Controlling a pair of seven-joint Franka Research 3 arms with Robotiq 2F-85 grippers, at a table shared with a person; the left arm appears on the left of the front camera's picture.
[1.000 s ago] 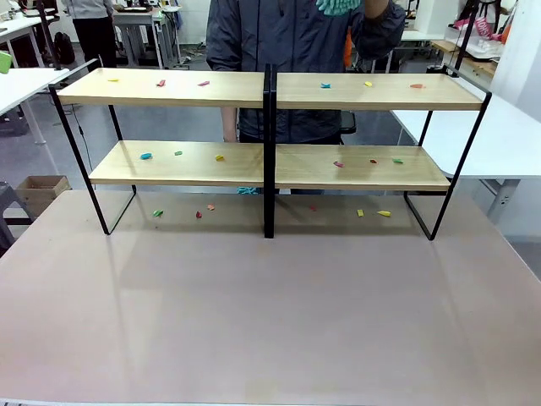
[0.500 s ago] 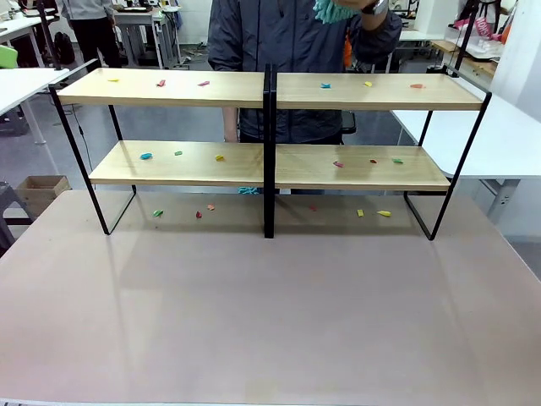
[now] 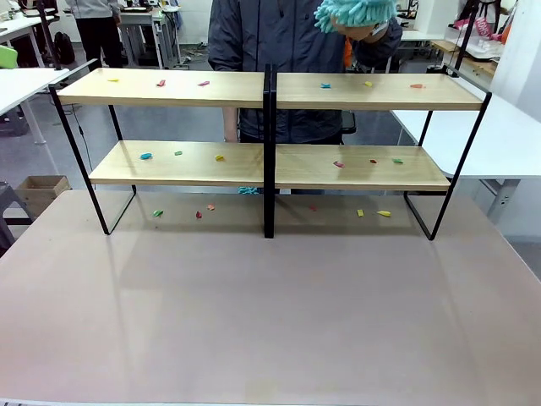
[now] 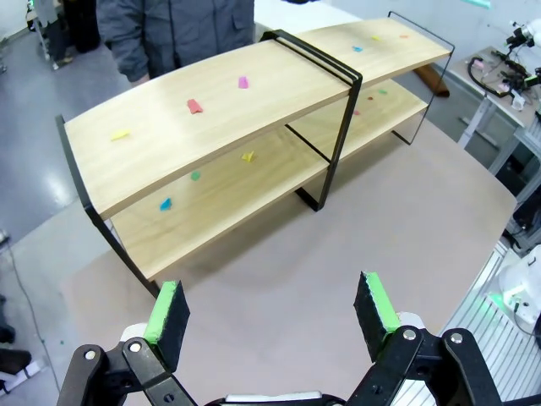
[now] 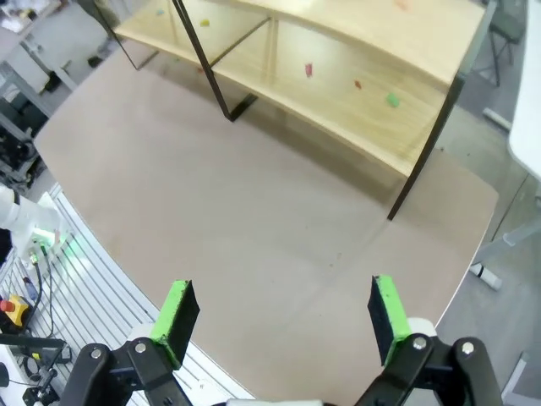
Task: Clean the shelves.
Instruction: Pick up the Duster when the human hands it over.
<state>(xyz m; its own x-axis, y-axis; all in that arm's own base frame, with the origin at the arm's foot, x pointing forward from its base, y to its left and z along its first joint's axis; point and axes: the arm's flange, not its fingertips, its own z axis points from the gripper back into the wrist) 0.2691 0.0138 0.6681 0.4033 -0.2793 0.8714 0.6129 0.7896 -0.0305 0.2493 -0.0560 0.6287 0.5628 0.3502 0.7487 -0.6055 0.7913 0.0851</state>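
The shelves stand across the far half of the brown table, four light wooden boards on a black frame with a central upright. Small coloured scraps lie scattered on both tiers and on the table beneath. Behind the rack stands a person who holds a teal fluffy duster above the upper right board. The shelves lie ahead of my left gripper, which hangs open over the tabletop. My right gripper is open too, high above the table, with the shelves ahead.
White tables flank the brown tabletop on both sides. A cardboard box sits on the floor at left. Slatted aluminium edging runs along the table's near side.
The person's hand has brought the teal duster down into fuller view above the upper right board. The shelves and scraps have not moved.
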